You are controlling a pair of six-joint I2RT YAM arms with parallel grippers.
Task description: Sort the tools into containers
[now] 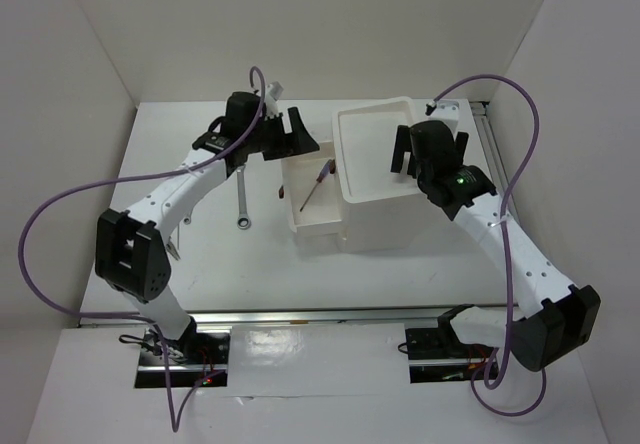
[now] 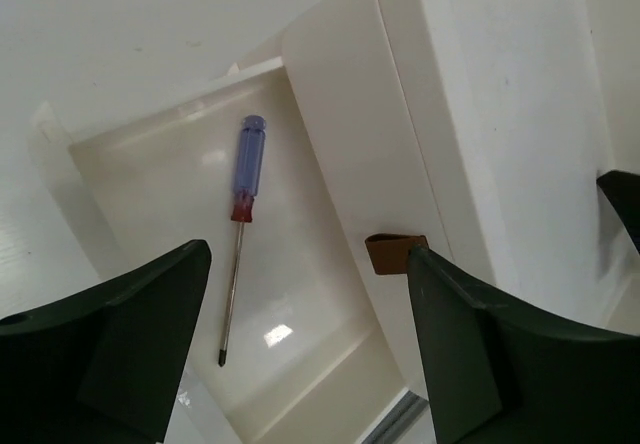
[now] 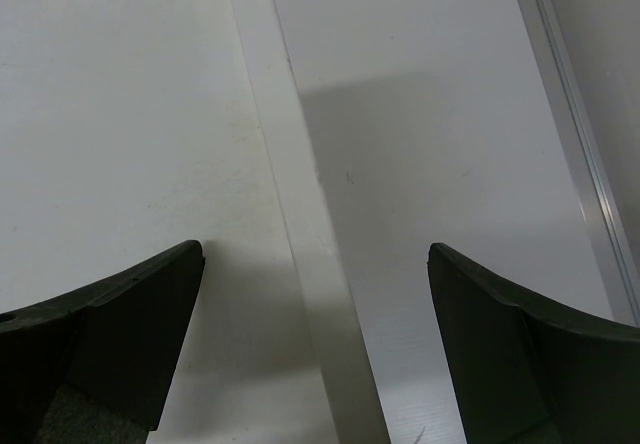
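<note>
White table (image 1: pixel 200 259), wrench (image 1: pixel 243 202) partly behind left arm (image 1: pixel 190 189), screwdriver (image 2: pixel 241 209) in drawer (image 2: pixel 320 299)

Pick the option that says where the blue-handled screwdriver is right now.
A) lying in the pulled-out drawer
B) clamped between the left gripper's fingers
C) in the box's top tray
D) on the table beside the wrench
A: the left wrist view shows the blue-handled screwdriver lying flat on the floor of the pulled-out drawer. The left gripper is open above it and touches nothing.
</note>
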